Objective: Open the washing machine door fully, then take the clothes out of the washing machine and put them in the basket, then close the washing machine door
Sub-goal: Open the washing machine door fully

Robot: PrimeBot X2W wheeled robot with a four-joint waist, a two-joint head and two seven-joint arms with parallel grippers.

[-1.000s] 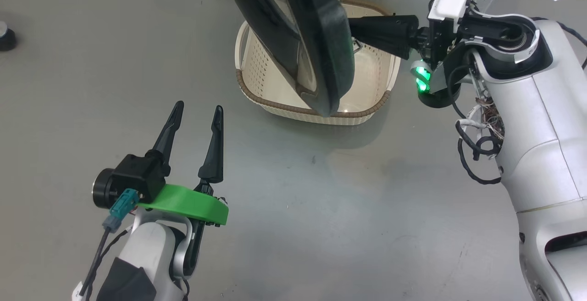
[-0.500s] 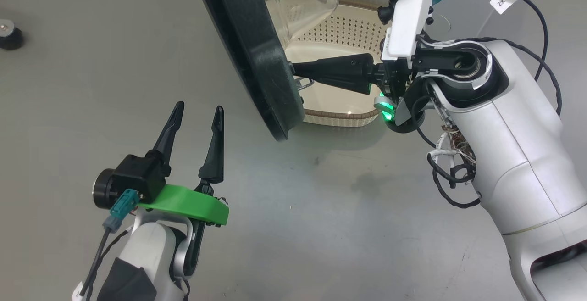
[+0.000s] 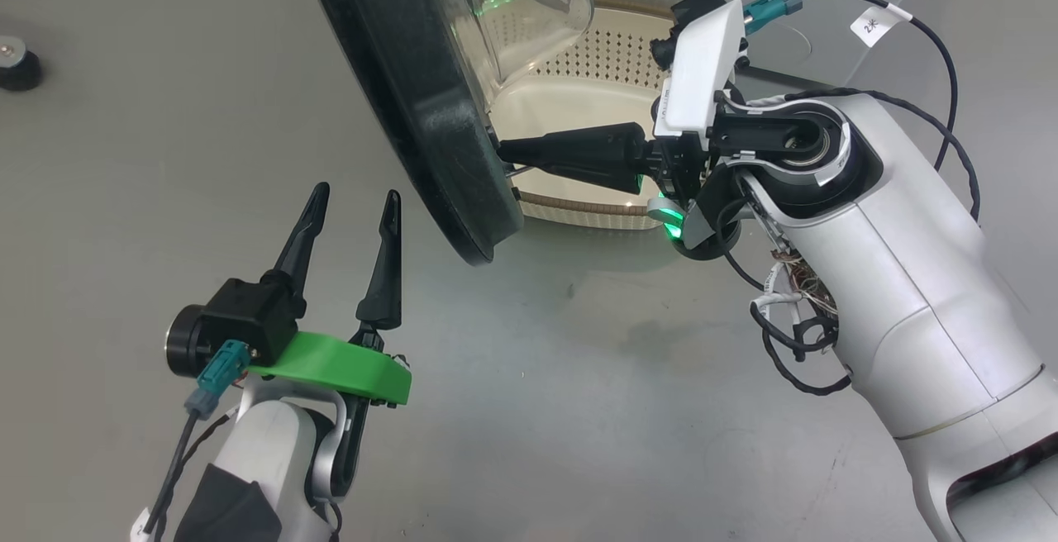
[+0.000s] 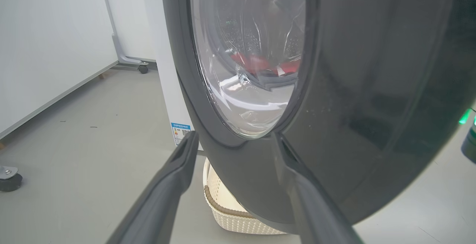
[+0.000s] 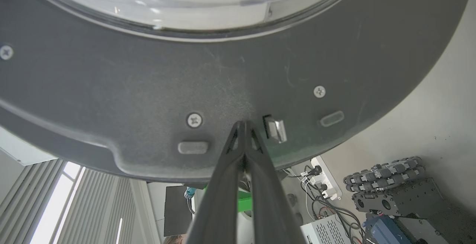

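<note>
The washing machine door [image 3: 413, 104] has a wide black rim and a bulging glass bowl [image 3: 517, 13], and it stands swung out over the floor. My right gripper [image 3: 502, 154] is shut, and its joined tips [image 5: 243, 124] press on the door's inner face beside the metal latch [image 5: 276, 130]. My left gripper [image 3: 351, 203] is open and holds nothing, low at the left and apart from the door; its wrist view faces the door's outer side [image 4: 372, 87]. Red clothes [image 4: 256, 63] show through the glass. The cream basket [image 3: 595, 83] sits on the floor, half hidden by the door. The white washing machine [image 4: 163, 69] carries a blue label [image 4: 181, 131].
A black caster foot [image 3: 16, 71] stands on the grey floor at the far left. White wall panels on a wheeled frame [image 4: 130, 60] rise behind the machine. Beyond the door's edge are a power strip, cables and electronics boxes [image 5: 390, 195].
The door has swung further open, toward the left of the head view, uncovering more of the basket. My right gripper followed it, tips on its inner face. The left arm has not moved.
</note>
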